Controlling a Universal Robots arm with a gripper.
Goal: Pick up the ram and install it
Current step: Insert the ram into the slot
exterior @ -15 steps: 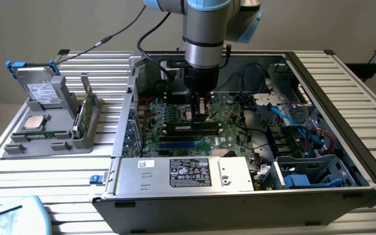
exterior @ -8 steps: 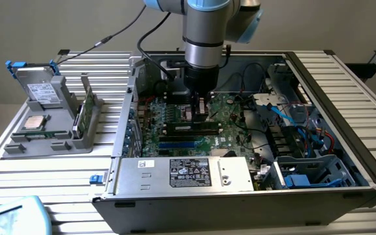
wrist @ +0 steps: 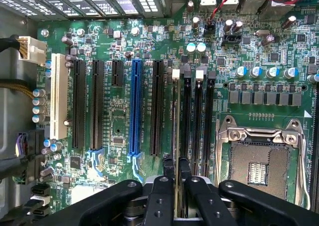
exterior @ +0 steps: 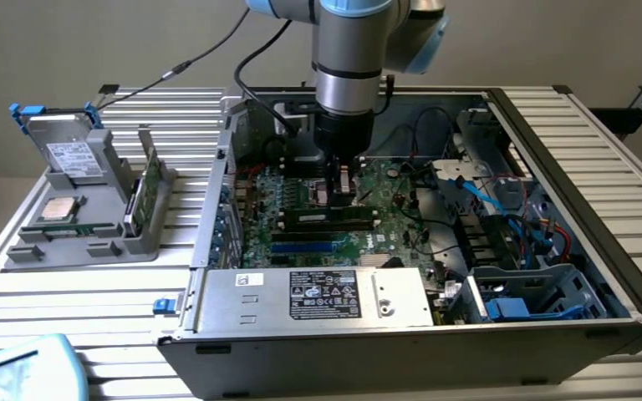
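Observation:
The ram (wrist: 178, 121) shows edge-on as a thin strip standing in the memory slot beside the black expansion slot on the green motherboard (wrist: 124, 116). My gripper (wrist: 174, 168) straddles the ram's near end, with one black finger (wrist: 164, 178) tight against each side, shut on it. In the exterior view my gripper (exterior: 343, 194) reaches straight down into the open computer case, just above the dark memory slots (exterior: 327, 219). The ram's lower edge is hidden in the slot.
The empty processor socket (wrist: 259, 158) lies beside the memory slots. On the exterior view's left a grey holder (exterior: 87, 238) carries a boxy drive (exterior: 70, 154), a square silver chip (exterior: 58, 209) and a thin green board on edge (exterior: 146, 184). Cables (exterior: 522, 225) and the power supply (exterior: 321, 296) crowd the case.

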